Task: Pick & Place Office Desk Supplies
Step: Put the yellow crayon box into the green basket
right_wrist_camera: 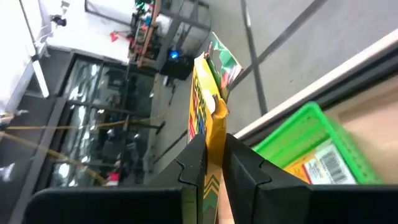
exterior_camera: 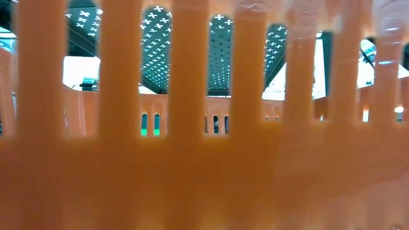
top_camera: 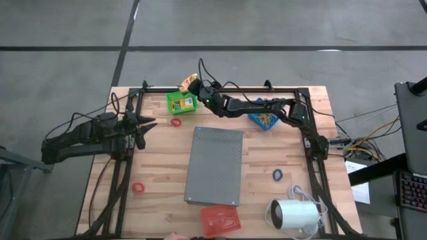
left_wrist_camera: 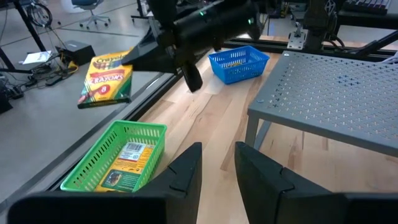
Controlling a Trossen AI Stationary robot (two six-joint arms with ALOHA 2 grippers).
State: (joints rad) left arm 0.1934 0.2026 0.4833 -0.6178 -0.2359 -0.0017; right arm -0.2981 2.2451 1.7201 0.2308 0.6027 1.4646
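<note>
Mostly hidden: low view, by orange basket (exterior_camera: pixel 204 185)

Grey perforated slab (top_camera: pixel 214 165), white cylinder (top_camera: pixel 296 215) on table (top_camera: pixel 160 173)

We see a light wooden table (top_camera: pixel 160 167) with a black frame. On it stand a grey perforated slab (top_camera: pixel 215 165) at the middle, a green basket (top_camera: pixel 180 103) and a blue basket (top_camera: pixel 265 121) at the far side, and a red basket (top_camera: pixel 221 220) and a white cylinder (top_camera: pixel 295 215) at the near edge. Two red rings (top_camera: pixel 176 122) (top_camera: pixel 138 188) and a blue ring (top_camera: pixel 277 175) lie on the bare wood.
</note>
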